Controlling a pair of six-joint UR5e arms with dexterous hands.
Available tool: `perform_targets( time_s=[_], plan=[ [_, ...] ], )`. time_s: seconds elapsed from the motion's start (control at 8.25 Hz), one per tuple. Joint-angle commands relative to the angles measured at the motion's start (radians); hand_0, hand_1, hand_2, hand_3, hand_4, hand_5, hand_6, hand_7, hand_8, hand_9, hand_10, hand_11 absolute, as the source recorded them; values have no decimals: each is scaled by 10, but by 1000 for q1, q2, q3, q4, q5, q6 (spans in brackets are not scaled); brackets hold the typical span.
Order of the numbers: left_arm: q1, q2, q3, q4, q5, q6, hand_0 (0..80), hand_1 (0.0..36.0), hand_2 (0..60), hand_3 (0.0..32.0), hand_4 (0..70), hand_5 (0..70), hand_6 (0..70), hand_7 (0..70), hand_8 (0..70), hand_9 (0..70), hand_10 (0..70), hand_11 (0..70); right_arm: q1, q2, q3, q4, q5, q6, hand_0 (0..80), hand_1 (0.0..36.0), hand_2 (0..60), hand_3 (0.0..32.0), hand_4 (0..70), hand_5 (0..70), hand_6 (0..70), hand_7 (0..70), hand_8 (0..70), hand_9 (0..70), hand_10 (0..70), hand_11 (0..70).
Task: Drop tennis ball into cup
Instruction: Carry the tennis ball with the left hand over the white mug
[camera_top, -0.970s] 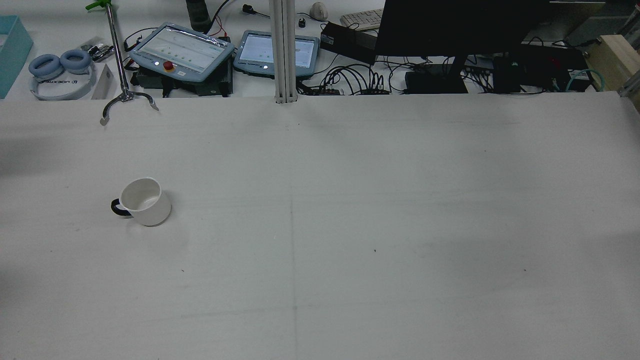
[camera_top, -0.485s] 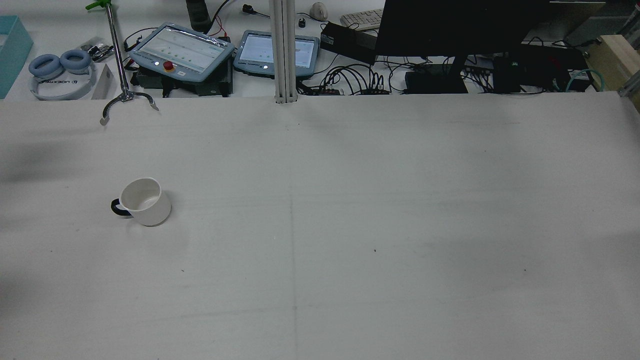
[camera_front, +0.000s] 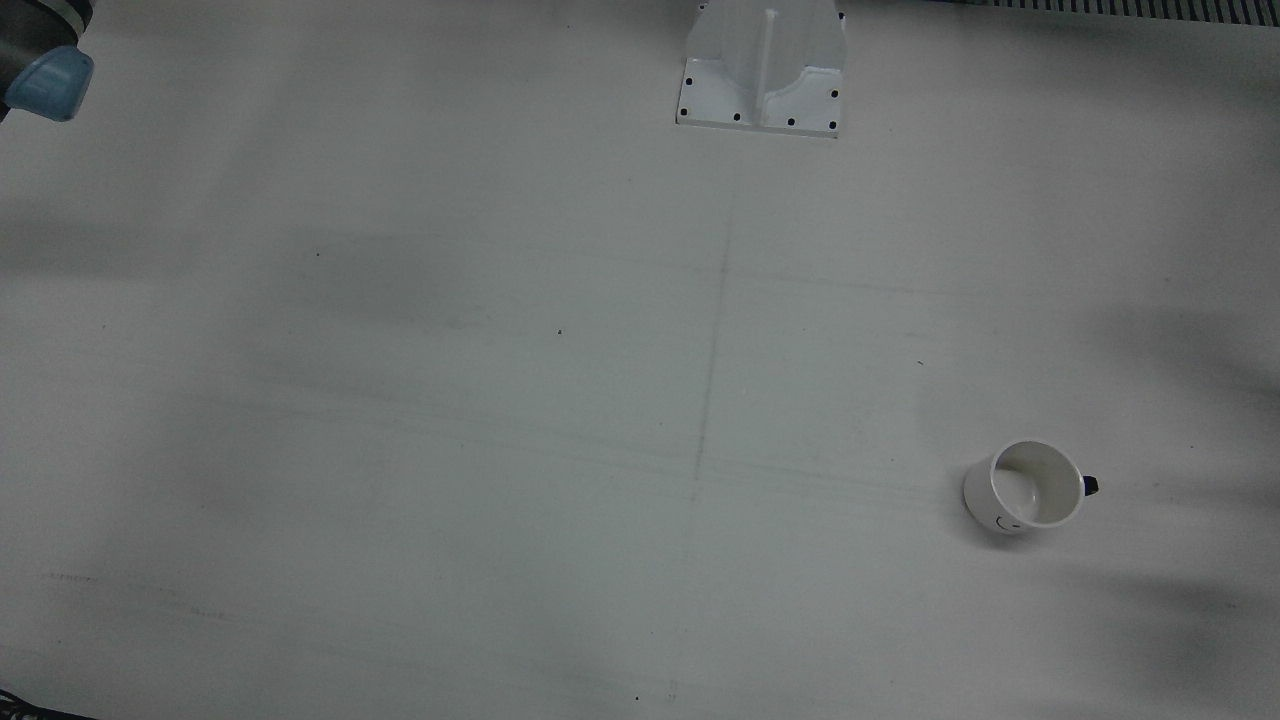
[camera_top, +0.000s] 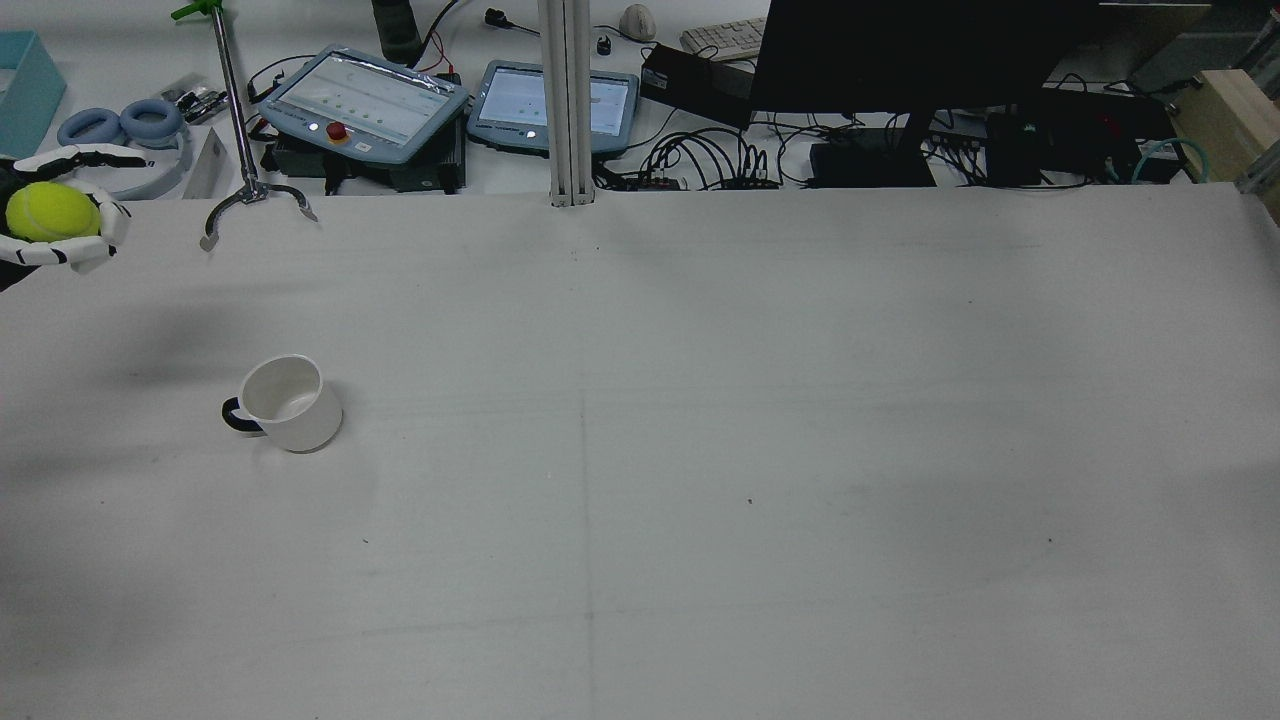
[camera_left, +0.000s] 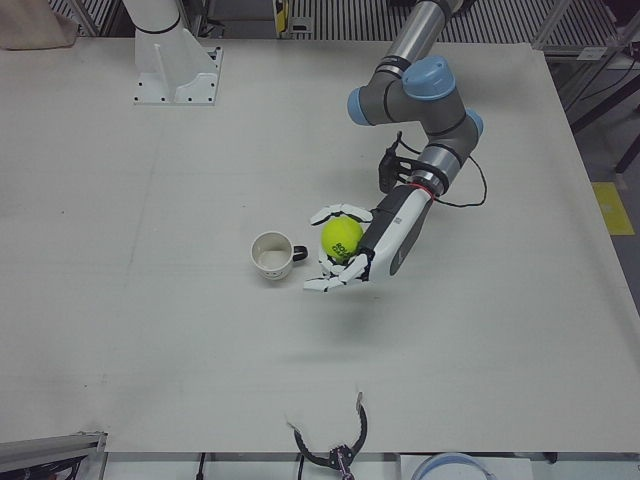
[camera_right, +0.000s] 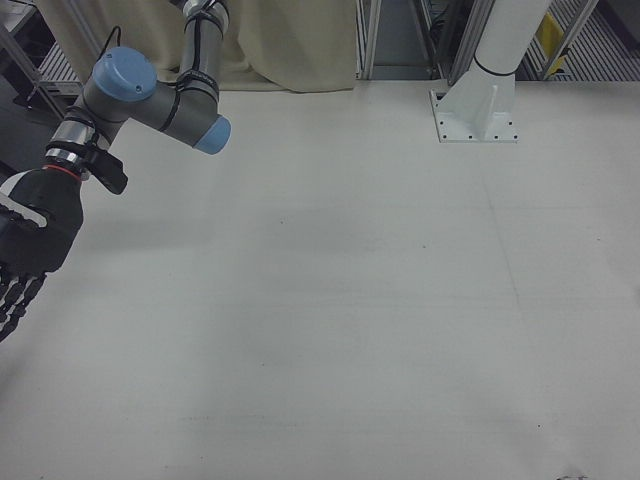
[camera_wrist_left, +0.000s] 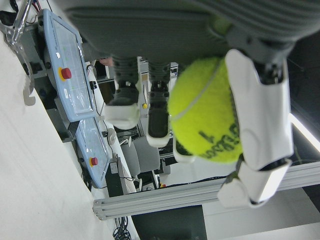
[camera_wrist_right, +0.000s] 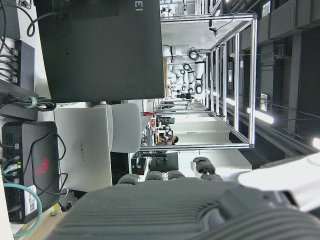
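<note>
A white cup with a dark handle stands upright and empty on the left half of the table; it also shows in the front view and the left-front view. My left hand is shut on a yellow-green tennis ball and holds it above the table, just beside the cup's handle side. In the rear view the left hand and the ball show at the far left edge. The ball shows in the left hand view. My right hand is open and empty at the table's right end.
Behind the table's far edge lie a grabber tool, two teach pendants, headphones, cables and a dark monitor. A white arm pedestal stands at the table's robot side.
My left hand with the tennis ball has come into the rear view at the far left edge. Its shadow on the table has shifted toward the cup. The cup has not moved.
</note>
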Motion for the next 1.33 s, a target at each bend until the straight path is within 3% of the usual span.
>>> perform_targets(
  time_s=[0.0,0.36,0.48,0.73,1.09,1.21],
  plan=[
    [90,-24,-18,20,-44,93,534,182,292,0,192,236,700,700,455,555,544,700,0,0,0,0,0,0,0,0,0,0,0,0,0,0,0,0,0,0],
    [175,-24,-14,13,-62,165,521,172,274,0,183,221,693,700,447,553,550,700,0,0,-2,0,0,1,0,0,0,0,0,0,0,0,0,0,0,0],
    [201,-24,-6,13,-92,167,520,173,271,0,177,216,646,700,435,545,542,700,0,0,-2,0,0,1,0,0,0,0,0,0,0,0,0,0,0,0],
    [244,-32,11,14,-107,174,517,167,275,0,182,223,700,700,445,545,544,700,0,0,-2,0,0,1,0,0,0,0,0,0,0,0,0,0,0,0],
    [250,-32,16,11,-107,184,517,165,265,0,185,214,674,682,430,526,521,700,0,0,0,0,0,1,0,0,0,0,0,0,0,0,0,0,0,0],
    [252,-32,16,17,-105,187,512,170,310,0,188,213,693,529,387,440,416,598,0,0,0,0,0,1,0,0,0,0,0,0,0,0,0,0,0,0]
  ],
)
